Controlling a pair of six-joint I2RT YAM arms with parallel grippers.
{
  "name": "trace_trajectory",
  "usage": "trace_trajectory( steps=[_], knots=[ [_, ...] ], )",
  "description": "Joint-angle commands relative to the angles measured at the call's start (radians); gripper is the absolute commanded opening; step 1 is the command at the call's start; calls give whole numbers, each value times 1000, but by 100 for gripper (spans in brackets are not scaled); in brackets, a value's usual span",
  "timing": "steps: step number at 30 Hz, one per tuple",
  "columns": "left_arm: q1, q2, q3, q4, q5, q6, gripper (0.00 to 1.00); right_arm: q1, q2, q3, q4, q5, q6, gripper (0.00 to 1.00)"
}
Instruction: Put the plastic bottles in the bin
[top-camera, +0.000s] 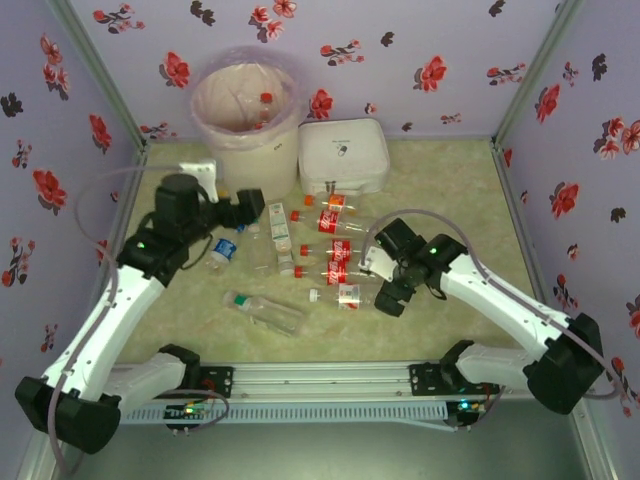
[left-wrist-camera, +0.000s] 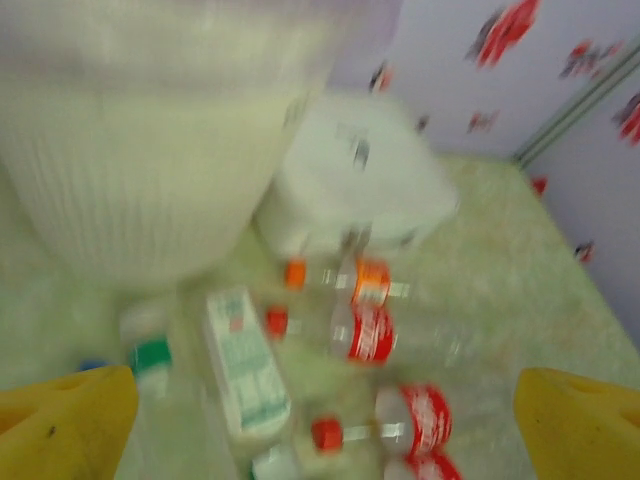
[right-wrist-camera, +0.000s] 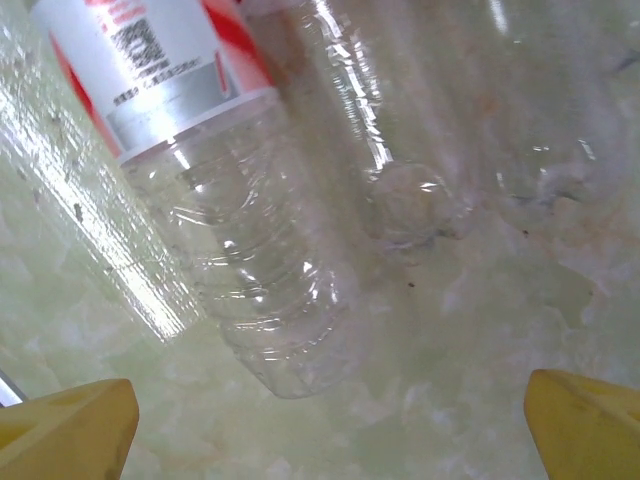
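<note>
Fingers (left-wrist-camera: 65, 425) of the left gripper (top-camera: 252, 210) are seen spread wide with nothing between them, held over the far-left part of the bottle pile, just on the near side of the bin (top-camera: 250, 165). On the right gripper (top-camera: 378, 282) the fingers (right-wrist-camera: 585, 425) are likewise parted and empty, lowered close over a clear red-labelled bottle (right-wrist-camera: 250, 250) at the right end of the pile; no contact is shown. Inside the pink-lined bin, at the far left, at least one red-capped bottle (top-camera: 266, 98) can be made out, so a start is judged to have been made. Most of the work is left: roughly ten plastic bottles (top-camera: 320, 250) are scattered on the table (top-camera: 450, 200) between the arms, a green-capped one (top-camera: 265, 312) lying apart at the near side and a blue-capped one (top-camera: 222, 250) by the left arm. A flat white case (top-camera: 343, 155) is set just right of the bin.
</note>
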Motion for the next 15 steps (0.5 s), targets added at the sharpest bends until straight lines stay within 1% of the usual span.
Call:
trace_trajectory(
  steps=[1,4,8,11,15],
  knots=[
    [-60,-41,-91,9,-74,-170,96,39,45,26,-45,26,-72,100],
    [-108,-75,-179,-3,-108,-244,98,87,99,15,-46,45,-83,100],
    [-121,-141,-296,81,-112,-311,98,118,148,-5,6,60,-85,99],
    [-121,-158,-297,59,-115,-306,98,132,170,-19,57,104,-94,98],
    [-121,-184,-315,55,-115,-314,98,137,192,-46,111,110,-93,97]
  ],
)
